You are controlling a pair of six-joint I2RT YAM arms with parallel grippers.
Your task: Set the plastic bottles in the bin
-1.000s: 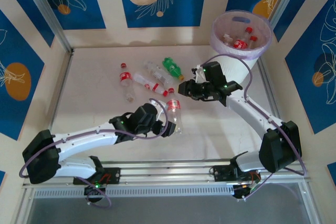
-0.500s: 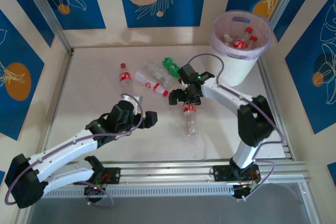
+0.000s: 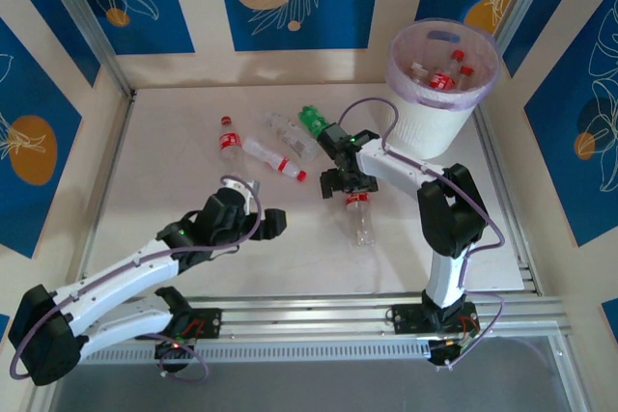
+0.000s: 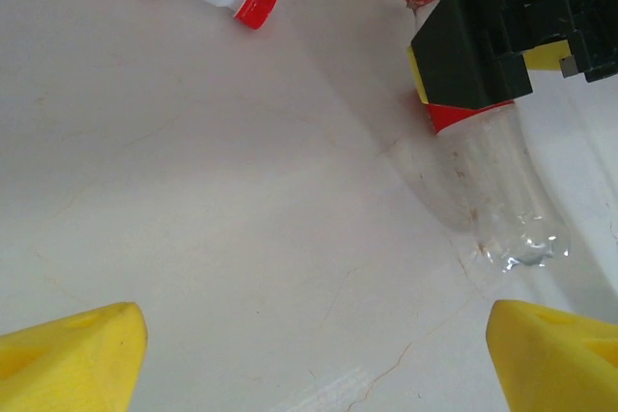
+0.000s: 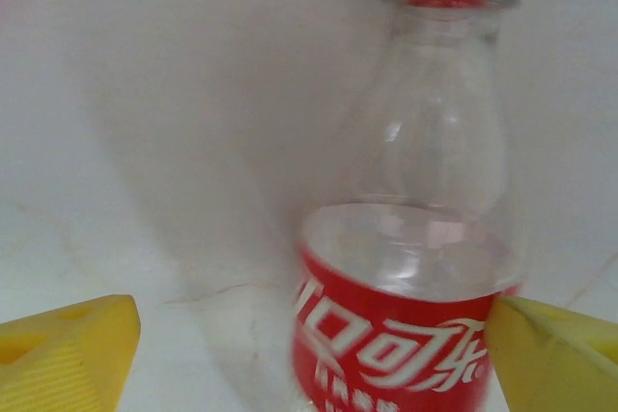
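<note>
table [image 3: 164, 180]: pale, marbled | walls [image 3: 338, 7]: blue leaf panels | front rail [image 3: 309, 320]: aluminium

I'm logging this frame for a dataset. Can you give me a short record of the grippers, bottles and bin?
right gripper: open, fingers either side of a lying red-label bottle
left gripper: open, empty, over bare table
bin: upright, far right, several binned bottles inside
loose bottles: at least five on the table, including a green bottle
task state: unfinished, bottles remain outside the bin
</note>
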